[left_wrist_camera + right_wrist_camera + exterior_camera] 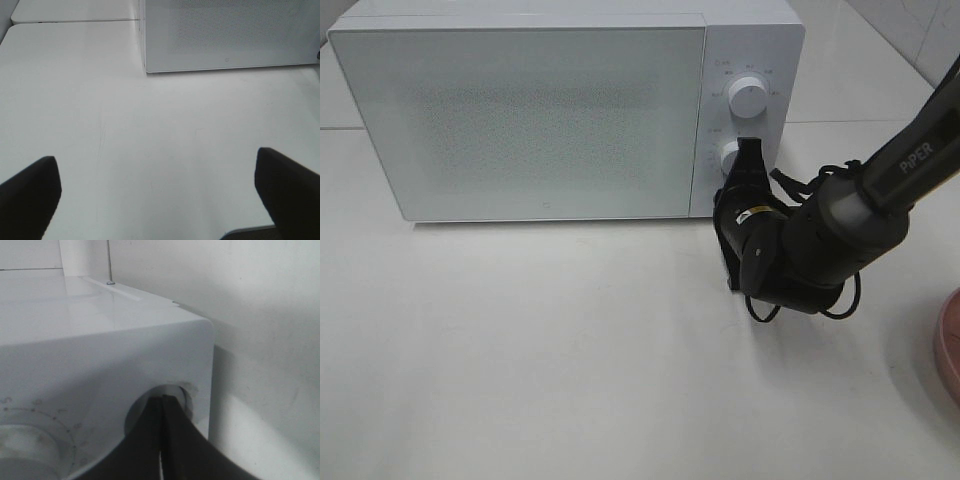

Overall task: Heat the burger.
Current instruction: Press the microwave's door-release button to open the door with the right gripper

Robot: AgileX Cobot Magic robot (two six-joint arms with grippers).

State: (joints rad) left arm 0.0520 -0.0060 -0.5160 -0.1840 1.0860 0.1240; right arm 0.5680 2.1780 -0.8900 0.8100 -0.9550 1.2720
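At the lower knob of the microwave, the right gripper rests with jaws together, probably to start heating. The left gripper hangs spread wide over the table. The burger is hidden, presumably inside.

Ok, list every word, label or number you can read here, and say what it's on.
"PiPER": on the right arm.
Markings around the microwave dials: too small to read.
Small mark low on its door: too small to read.
Yellow sticker on that arm's wrist: blurred, unreadable.
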